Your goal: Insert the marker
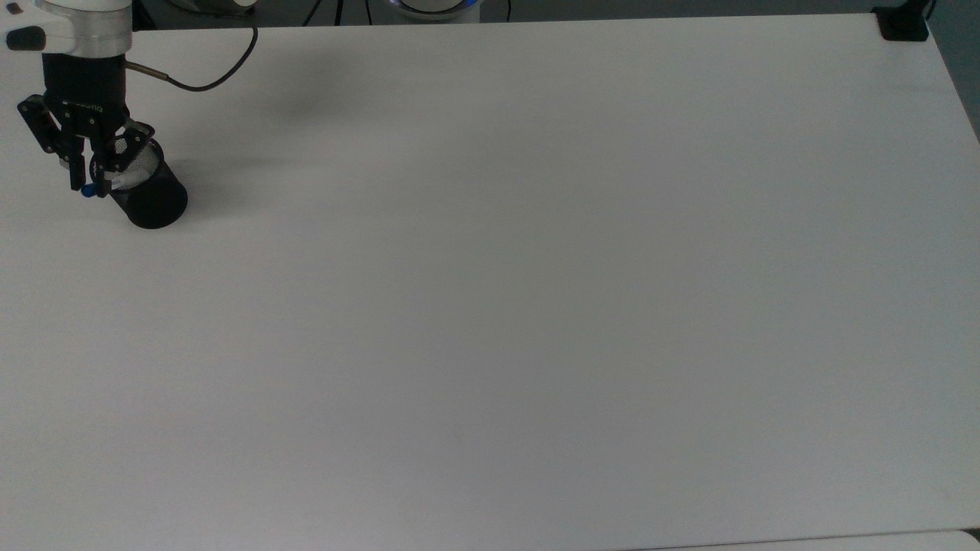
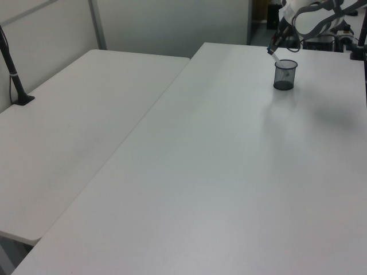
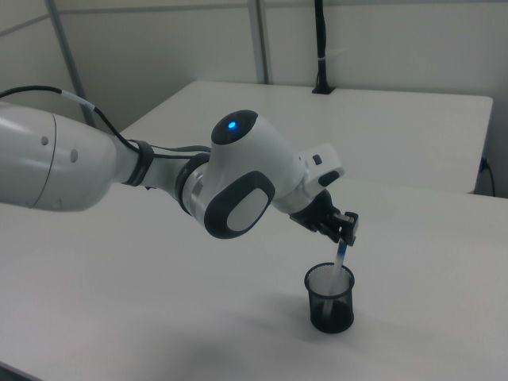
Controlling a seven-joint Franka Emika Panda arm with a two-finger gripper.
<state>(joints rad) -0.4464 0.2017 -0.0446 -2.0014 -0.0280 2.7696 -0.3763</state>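
A black mesh cup (image 1: 157, 203) stands near the far left corner of the white table in the top view. The marker (image 3: 341, 260), white with a blue upper end, leans with its lower end inside the cup (image 3: 329, 305). My gripper (image 3: 345, 236) hangs just above the cup's rim, opening at the marker's blue upper end. From the top view the gripper (image 1: 88, 182) overlaps the cup's left rim, and the blue tip (image 1: 88, 191) pokes out below it. In the left view the marker (image 2: 272, 53) slants down into the cup (image 2: 285, 74).
The white table (image 1: 498, 306) spreads wide to the top view's right of the cup. A black cable (image 1: 199, 83) trails from the wrist. A black clamp (image 1: 903, 27) sits at the far right corner. A second table (image 2: 74, 126) adjoins in the left view.
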